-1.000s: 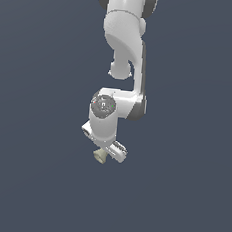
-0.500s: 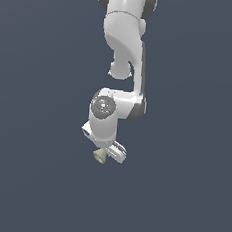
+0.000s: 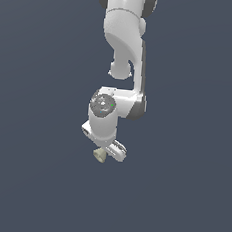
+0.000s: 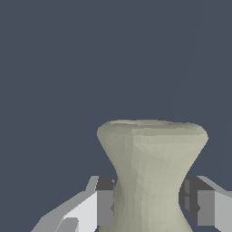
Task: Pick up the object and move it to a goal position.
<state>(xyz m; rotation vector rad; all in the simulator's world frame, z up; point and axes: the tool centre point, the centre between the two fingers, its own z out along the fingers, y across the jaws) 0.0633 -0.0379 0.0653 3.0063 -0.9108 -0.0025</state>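
Note:
The object is a small pale beige spool with flared ends and a narrow waist. In the wrist view the object fills the space between my two fingers, whose pads press on its waist from both sides. In the exterior view the object shows just under the white hand, partly hidden by it. My gripper is shut on the object at the end of the white arm, which hangs down from the top of the exterior view.
A plain dark blue-grey surface fills the background in both views. No other objects or edges show.
The arm and the held object have shifted very slightly; the grip looks the same.

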